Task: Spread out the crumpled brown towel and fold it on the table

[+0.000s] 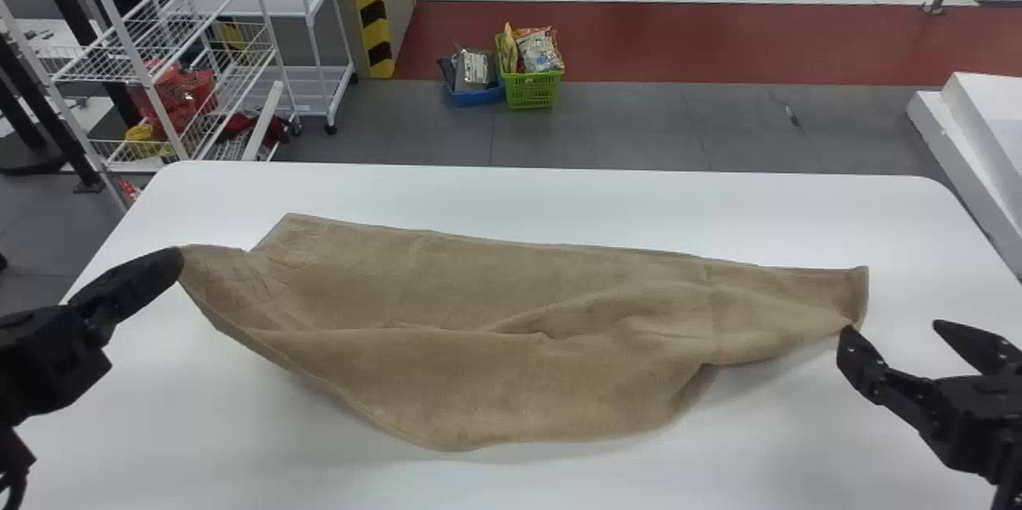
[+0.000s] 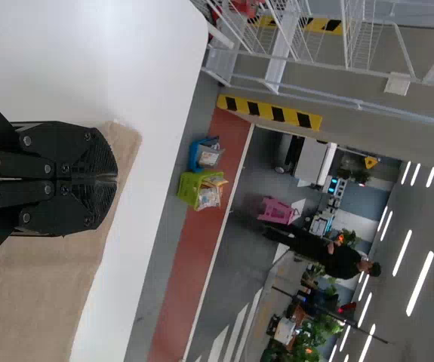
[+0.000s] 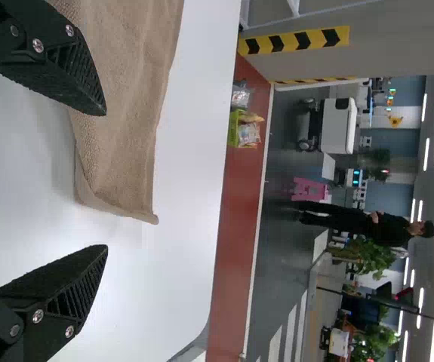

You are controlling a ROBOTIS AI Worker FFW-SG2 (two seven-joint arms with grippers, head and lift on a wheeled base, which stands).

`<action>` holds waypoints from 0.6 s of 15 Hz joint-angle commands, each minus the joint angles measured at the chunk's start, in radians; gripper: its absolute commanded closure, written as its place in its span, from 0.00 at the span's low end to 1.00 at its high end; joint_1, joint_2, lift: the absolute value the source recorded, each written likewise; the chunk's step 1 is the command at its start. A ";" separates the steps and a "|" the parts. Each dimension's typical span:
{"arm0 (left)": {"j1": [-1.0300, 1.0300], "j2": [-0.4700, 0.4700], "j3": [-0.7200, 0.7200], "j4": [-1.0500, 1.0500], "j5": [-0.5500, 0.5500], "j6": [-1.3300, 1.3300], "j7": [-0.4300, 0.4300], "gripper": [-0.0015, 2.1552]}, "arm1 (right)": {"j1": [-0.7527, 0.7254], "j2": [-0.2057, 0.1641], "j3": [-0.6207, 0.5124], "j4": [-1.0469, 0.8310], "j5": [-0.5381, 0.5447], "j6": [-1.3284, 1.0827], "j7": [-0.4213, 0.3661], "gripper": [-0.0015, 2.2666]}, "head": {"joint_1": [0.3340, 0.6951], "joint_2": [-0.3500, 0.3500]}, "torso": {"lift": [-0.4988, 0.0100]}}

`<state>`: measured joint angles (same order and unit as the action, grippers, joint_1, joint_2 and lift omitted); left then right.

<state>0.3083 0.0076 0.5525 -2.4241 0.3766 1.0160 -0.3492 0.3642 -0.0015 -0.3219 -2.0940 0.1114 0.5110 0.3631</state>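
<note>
The right black two-fingered gripper (image 1: 894,326), fingers parted by the rumpled brown cloth towel (image 1: 495,366), should pinch the corner squarely, then draw gently outward to ease the creases. It slants in toward the white table's (image 1: 559,195) middle; near the left edge, the left black gripper (image 1: 177,256) clamps the towel's other end.

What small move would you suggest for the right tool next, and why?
I would probably ease the right tool forward and close it on the towel's right end: its fingers are open beside that end, while the left tool grips the opposite one.
</note>
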 commanded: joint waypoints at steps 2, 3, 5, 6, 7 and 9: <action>0.000 0.000 -0.009 0.010 -0.008 -0.001 -0.002 0.58 | -0.062 0.002 -0.002 0.065 0.031 0.016 -0.006 0.09 | 1.00 0.50 | 0.73; 0.002 0.000 -0.009 0.010 -0.013 -0.001 -0.005 0.58 | -0.096 0.002 -0.005 0.094 0.031 0.016 -0.006 0.09 | 1.00 0.49 | 0.73; 0.002 0.000 -0.013 0.010 -0.018 -0.001 -0.005 0.58 | -0.162 0.002 -0.008 0.147 0.031 0.019 -0.006 0.09 | 1.00 0.48 | 0.73; 0.003 0.000 -0.016 0.010 -0.021 -0.001 -0.005 0.58 | -0.194 0.002 -0.014 0.169 0.031 0.034 -0.006 0.09 | 1.00 0.48 | 0.73; 0.005 0.000 -0.017 0.010 -0.027 -0.001 -0.005 0.58 | -0.223 0.002 -0.014 0.189 0.033 0.053 -0.007 0.09 | 1.00 0.47 | 0.73; 0.008 0.000 -0.019 0.014 -0.038 -0.001 -0.007 0.58 | -0.275 0.002 -0.022 0.224 0.033 0.080 -0.006 0.09 | 1.00 0.46 | 0.73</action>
<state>0.3146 0.0076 0.5345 -2.4130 0.3468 1.0148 -0.3545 0.1247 -0.0015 -0.3388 -1.8951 0.1448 0.5748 0.3561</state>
